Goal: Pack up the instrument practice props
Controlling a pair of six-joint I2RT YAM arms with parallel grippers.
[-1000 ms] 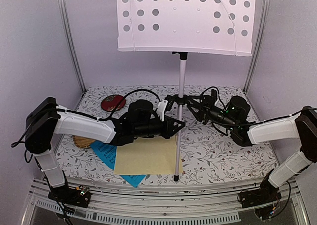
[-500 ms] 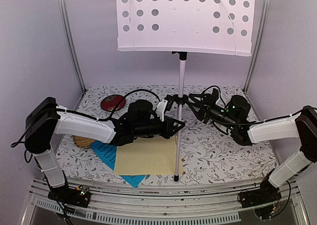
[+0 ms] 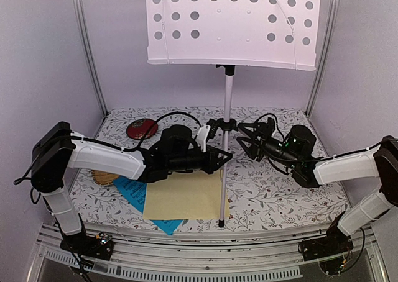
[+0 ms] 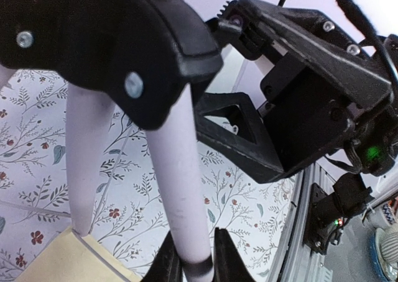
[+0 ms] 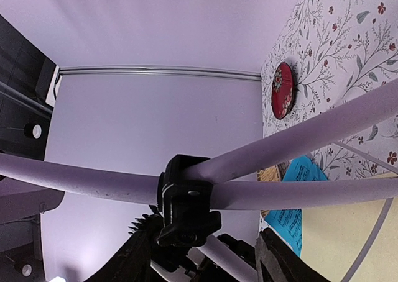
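The music stand has a white perforated desk (image 3: 230,24) on a silver pole (image 3: 228,95) with tripod legs. My left gripper (image 3: 222,154) is shut on the front tripod leg (image 4: 180,195), which runs between its fingertips (image 4: 166,266). My right gripper (image 3: 244,139) is open, its fingers (image 5: 134,260) standing either side of the black tripod hub (image 5: 186,201) without closing on it. A pale-yellow music sheet (image 3: 183,195) lies over a blue one (image 3: 134,192) on the floral table. The metronome is out of view.
A round red dish (image 3: 142,128) lies at the back left and a yellow woven tray (image 3: 104,177) sits under my left arm. Metal frame posts (image 3: 87,52) stand at both sides. The leg's foot (image 3: 221,223) rests near the front edge.
My right gripper has shifted slightly around the tripod hub, ending a little lower, with its wrist a bit further right. My left gripper and the stand have not moved.
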